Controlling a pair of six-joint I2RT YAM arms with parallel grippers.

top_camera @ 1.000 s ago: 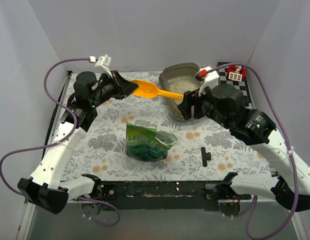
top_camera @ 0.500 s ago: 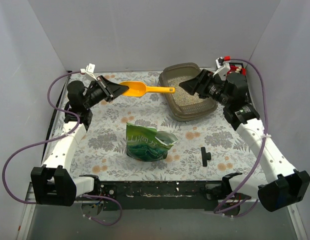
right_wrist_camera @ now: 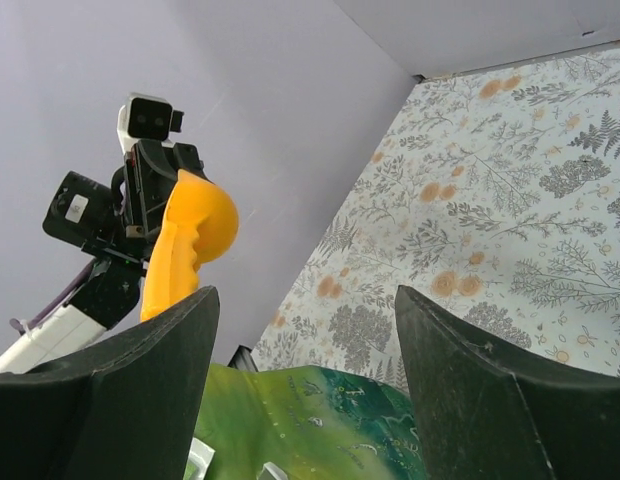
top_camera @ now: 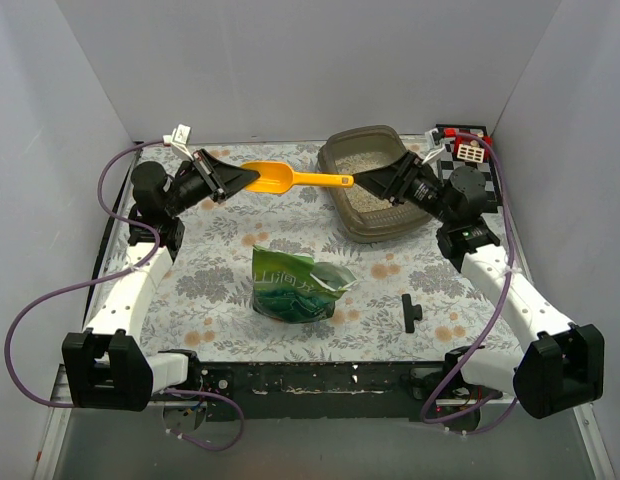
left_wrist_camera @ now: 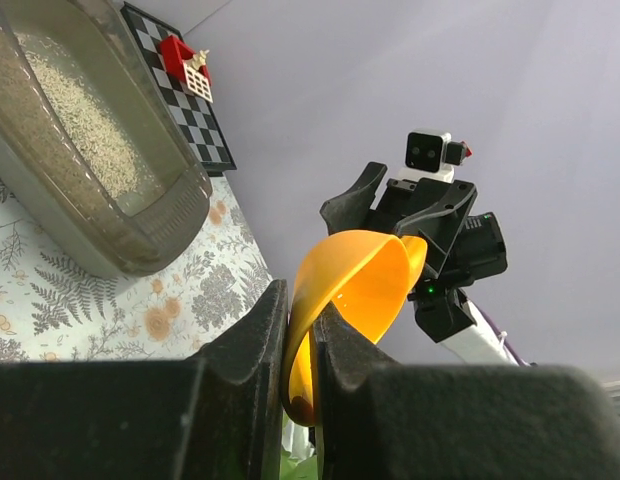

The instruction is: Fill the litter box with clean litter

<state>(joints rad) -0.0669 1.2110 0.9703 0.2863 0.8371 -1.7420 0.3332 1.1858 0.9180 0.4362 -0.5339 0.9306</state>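
Note:
The grey-brown litter box (top_camera: 390, 232) stands at the back right with pale clean litter (top_camera: 362, 160) in it; both show in the left wrist view, the box (left_wrist_camera: 130, 240) and the litter (left_wrist_camera: 80, 110). My left gripper (top_camera: 248, 178) (left_wrist_camera: 298, 300) is shut on the bowl rim of the yellow-orange scoop (top_camera: 280, 178) (left_wrist_camera: 360, 280) and holds it level above the mat. My right gripper (top_camera: 362, 178) (right_wrist_camera: 305, 300) is open and empty over the box's left rim, its tips just beyond the scoop's handle end. The scoop (right_wrist_camera: 185, 245) lies outside its jaws.
A crinkled green bag (top_camera: 295, 285) (right_wrist_camera: 310, 420) lies open on the floral mat in the middle. A checkered board (top_camera: 487, 165) with a small red-and-white piece (top_camera: 471, 149) sits at the back right corner. A small black part (top_camera: 411, 312) lies at the front right. Grey walls enclose three sides.
My left gripper carried the scoop leftward, away from the box, then held still. My right arm swung back, then reached left until its open jaws came near the handle end.

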